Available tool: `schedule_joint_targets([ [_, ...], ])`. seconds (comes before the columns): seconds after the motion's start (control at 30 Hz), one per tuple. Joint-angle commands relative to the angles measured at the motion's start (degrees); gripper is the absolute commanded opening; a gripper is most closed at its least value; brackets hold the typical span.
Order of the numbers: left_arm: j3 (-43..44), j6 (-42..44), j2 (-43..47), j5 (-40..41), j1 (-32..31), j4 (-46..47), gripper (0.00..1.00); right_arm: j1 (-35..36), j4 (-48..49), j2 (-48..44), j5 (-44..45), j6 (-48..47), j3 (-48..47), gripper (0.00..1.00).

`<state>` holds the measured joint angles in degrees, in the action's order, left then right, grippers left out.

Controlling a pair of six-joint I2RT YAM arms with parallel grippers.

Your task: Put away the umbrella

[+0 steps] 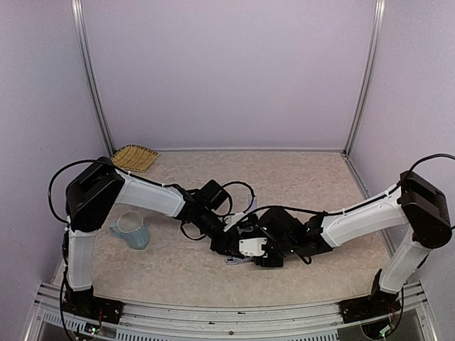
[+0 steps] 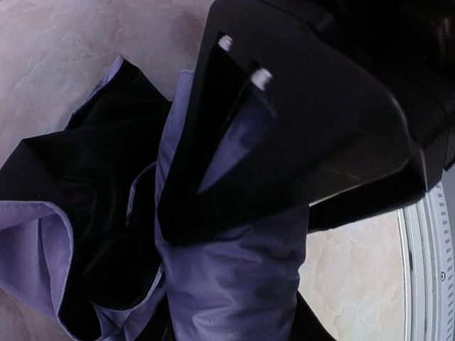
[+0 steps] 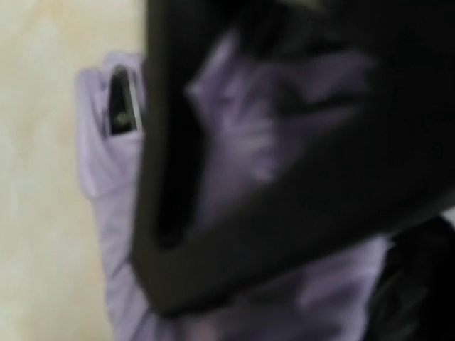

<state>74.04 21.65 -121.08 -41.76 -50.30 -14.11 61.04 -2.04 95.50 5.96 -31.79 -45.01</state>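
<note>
Both arms meet over the front-middle of the counter point(image 1: 320, 185), right on top of the umbrella point(image 2: 227, 291), which lies bunched up on the counter underneath them. Looks to me like the gathering-up step: there are loose lavender panels with black lining showing, not a tidy roll yet.

The left gripper point(image 1: 227, 244) looks like its jaws are clamped on a thick fold of the fabric. The right gripper point(image 1: 264, 250) is right up against the cloth too, but its view is a blur, so I can't tell if those jaws are apart or biting.

Tip, imo: use the left as the anchor and have the right take the floppy panel just beside it. Pull along the fold, not across, or that crinkly stuff will probably slip out.

Direction-wise, in the left wrist view the main fold runs from the jaws down the frame. From above the umbrella is nearly all hidden, so I can't call the long axis or the handle end.

The mug point(image 1: 131, 231) sits well off to the left, so no worry there.
</note>
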Motion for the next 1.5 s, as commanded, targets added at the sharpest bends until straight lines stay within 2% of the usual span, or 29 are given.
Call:
schedule_joint_targets([
  [0.0,-4.90,1.72,-5.18,2.31,-0.40,-14.46,0.26,1.03,-2.19,3.21,1.42,0.83,-0.60,0.33],
  [0.03,-5.60,2.01,-4.24,0.99,-0.14,-13.15,0.29,1.06,-2.70,3.60,1.69,1.23,-0.68,0.31],
  [0.07,-6.31,2.37,-2.77,0.07,0.01,-11.41,0.39,1.02,-3.35,4.02,1.71,1.67,-0.72,0.28],
  [0.17,-9.85,1.75,2.90,-1.40,0.43,-2.92,0.69,1.05,-6.18,5.11,0.08,2.74,-1.26,0.19],
  [0.23,-13.09,0.11,7.66,-2.20,1.14,4.08,0.96,0.89,-8.85,5.78,-1.71,3.69,-1.83,0.16],
  [0.27,-15.38,-1.12,10.28,-2.22,1.62,8.44,0.98,0.80,-10.10,6.13,-2.69,4.32,-2.26,0.14],
  [0.4,-26.54,-3.65,24.54,2.18,2.84,26.41,0.99,-0.49,-14.57,7.14,-9.93,6.95,-4.31,0.09],
  [0.5,-36.28,-3.30,34.18,7.50,2.78,40.00,0.99,-2.87,-17.82,7.42,-19.34,8.81,-6.03,0.08],
  [0.63,-45.61,2.27,43.22,13.69,-0.01,46.53,0.99,-5.65,-22.40,9.54,-30.59,9.89,-8.59,0.07],
  [0.77,-47.85,9.87,46.15,21.51,-6.68,43.76,0.99,-7.80,-28.85,14.50,-38.15,10.55,-12.72,0.05],
  [0.9,-45.74,15.85,43.20,29.22,-12.61,38.44,0.98,-10.19,-34.76,20.06,-45.57,10.42,-16.13,0.05],
  [1.07,-37.79,20.38,32.97,35.16,-13.59,29.75,0.95,-11.77,-38.38,25.29,-48.44,10.03,-18.88,0.06],
  [1.2,-30.03,19.69,24.42,36.72,-13.06,22.37,0.90,-12.62,-38.50,27.56,-48.21,9.57,-20.25,0.06],
  [1.3,-26.68,17.37,20.09,35.73,-12.27,18.84,0.80,-13.32,-37.19,28.25,-47.95,9.48,-21.04,0.06],
  [1.4,-25.43,15.63,18.11,33.05,-11.95,16.85,0.59,-14.17,-35.37,28.71,-47.44,10.83,-22.08,0.08],
  [1.47,-25.08,14.76,17.41,31.00,-11.92,15.39,0.50,-14.95,-33.00,28.25,-46.50,12.49,-21.93,0.12],
])
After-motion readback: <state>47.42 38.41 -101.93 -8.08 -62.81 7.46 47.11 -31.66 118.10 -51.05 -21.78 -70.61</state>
